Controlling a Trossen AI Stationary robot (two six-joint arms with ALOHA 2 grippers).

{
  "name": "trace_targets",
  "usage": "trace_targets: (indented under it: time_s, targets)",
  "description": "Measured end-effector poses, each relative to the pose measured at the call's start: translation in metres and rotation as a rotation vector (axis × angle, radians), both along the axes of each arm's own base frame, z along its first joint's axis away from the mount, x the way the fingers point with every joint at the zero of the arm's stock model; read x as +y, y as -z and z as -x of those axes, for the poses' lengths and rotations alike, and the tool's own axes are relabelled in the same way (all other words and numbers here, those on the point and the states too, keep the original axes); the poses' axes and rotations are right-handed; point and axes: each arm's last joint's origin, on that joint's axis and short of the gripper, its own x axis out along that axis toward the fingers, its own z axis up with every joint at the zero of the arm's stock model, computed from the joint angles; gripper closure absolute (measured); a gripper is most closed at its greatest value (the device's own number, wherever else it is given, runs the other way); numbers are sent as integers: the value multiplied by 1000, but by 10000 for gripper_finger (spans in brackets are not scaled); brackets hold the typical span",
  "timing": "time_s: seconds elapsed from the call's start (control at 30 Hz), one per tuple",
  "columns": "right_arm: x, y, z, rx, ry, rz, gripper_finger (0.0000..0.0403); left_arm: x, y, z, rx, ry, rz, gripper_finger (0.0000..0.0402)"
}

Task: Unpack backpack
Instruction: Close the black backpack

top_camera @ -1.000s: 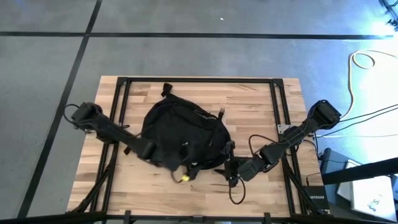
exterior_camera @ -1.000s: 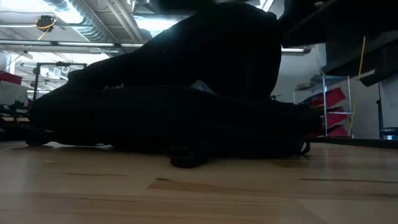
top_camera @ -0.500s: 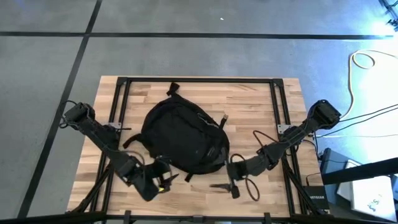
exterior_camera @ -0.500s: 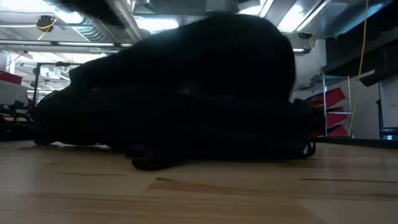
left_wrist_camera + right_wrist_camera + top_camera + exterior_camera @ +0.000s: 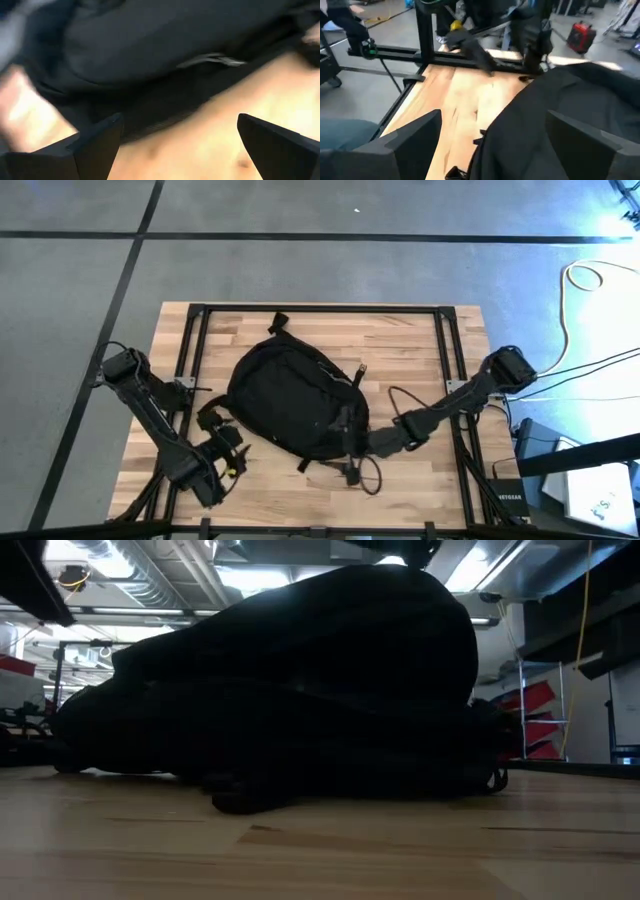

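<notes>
- Left gripper (image 5: 228, 463) hovers near the table's front-left corner, just off the backpack's edge, its fingers spread wide and clamped on nothing
- Right gripper (image 5: 350, 442) sits at the bag's front-right edge, fingers apart over the fabric
- Large black rounded soft fabric backpack (image 5: 292, 400) lies flat mid-table on the light wooden slatted table (image 5: 420, 340), top loop pointing to the far edge
</notes>
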Motion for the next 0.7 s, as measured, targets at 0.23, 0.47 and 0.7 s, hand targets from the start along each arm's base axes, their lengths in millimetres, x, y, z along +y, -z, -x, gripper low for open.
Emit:
trace_targets:
  time_s: [0.23, 0.47, 0.7]
  targets:
    - [10, 3, -34, 85, -183, 17, 68, 2, 17, -21, 149, 125, -137, 30]
    - [4, 14, -97, 218, -192, 93, 68, 15, 47, -28, 201, 120, -175, 30]
    - [-13, 34, -143, 311, -167, 78, 68, 27, 76, -14, 154, 67, -168, 31]
